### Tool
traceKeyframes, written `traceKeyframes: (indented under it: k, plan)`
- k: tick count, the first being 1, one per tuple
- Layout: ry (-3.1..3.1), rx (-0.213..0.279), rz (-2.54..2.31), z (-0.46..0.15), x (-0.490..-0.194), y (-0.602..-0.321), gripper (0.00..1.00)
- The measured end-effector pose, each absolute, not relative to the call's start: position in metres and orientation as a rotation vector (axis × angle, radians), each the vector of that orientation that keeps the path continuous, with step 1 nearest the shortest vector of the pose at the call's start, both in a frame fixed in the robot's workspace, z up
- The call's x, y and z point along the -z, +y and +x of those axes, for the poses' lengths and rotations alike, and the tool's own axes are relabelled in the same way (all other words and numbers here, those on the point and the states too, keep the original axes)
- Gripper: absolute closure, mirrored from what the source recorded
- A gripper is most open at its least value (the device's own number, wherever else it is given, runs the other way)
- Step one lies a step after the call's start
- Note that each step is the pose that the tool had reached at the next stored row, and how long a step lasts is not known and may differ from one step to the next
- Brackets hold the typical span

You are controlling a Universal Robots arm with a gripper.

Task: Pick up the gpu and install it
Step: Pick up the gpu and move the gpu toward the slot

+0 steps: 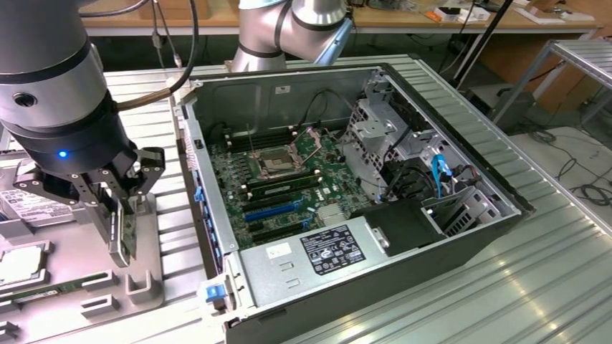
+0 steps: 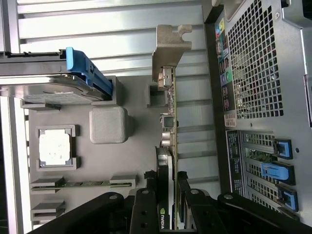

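Observation:
The gpu (image 1: 125,231) is a thin dark card standing on edge over the grey parts tray (image 1: 91,297), at the exterior view's left. My gripper (image 1: 119,213) is shut on its upper edge, one finger on each face. In the wrist view the gpu (image 2: 169,127) runs edge-on away from the gripper (image 2: 168,197), and its silver end bracket (image 2: 170,43) is at the far end. I cannot tell whether its lower edge still touches the tray. The open computer case (image 1: 218,236) lies beside it, with blue card slots (image 1: 272,212) on the motherboard (image 1: 316,188).
The tray (image 2: 134,146) holds a hard drive with a blue clip (image 2: 53,80), a square processor chip (image 2: 54,146) and a memory stick (image 2: 83,184). The case's perforated rear panel (image 2: 265,63) is close beside the card. The arm's base (image 1: 287,32) stands behind the case on a ribbed metal table (image 1: 535,287).

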State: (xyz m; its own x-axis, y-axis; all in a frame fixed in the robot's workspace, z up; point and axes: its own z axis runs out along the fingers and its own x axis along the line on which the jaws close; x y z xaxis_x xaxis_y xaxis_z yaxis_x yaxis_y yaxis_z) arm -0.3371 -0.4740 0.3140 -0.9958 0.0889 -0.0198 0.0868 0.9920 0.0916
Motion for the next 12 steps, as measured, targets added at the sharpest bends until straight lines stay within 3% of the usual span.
traceKeyframes:
  k: [12]
  plan:
    - [3.112,-0.141,0.137,-0.3371,-0.3163,-0.4740,0.73]
